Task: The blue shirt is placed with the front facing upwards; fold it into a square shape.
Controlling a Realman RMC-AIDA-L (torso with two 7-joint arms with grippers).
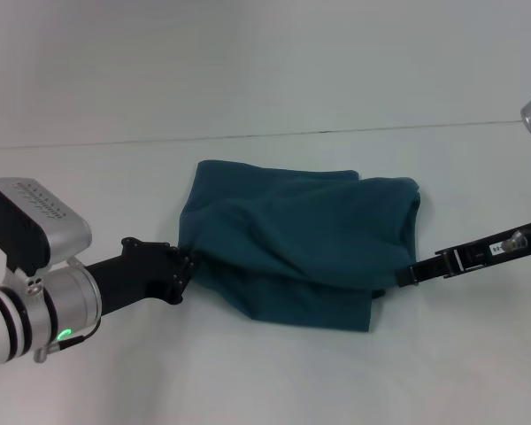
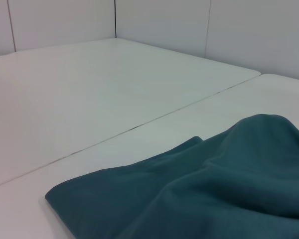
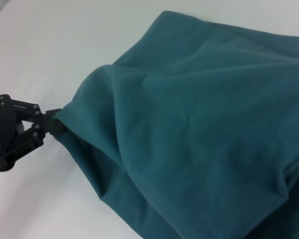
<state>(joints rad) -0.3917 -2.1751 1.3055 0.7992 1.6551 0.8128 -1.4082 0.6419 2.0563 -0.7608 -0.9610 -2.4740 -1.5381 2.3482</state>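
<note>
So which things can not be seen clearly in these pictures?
- Chest print and neckline of the blue shirt: hidden in every view, folded inside or under.
- One right gripper fingertip: head view, covered by shirt fabric.
- Left gripper: the left wrist view shows none of it.
- Right arm: cut by the head view's edge.

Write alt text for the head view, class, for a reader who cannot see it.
A blue shirt, folded into a rumpled, roughly rectangular bundle, lies on a white table, with two grippers at opposite edges. The left gripper holds its left edge and the right gripper is closing on its right edge.
</note>
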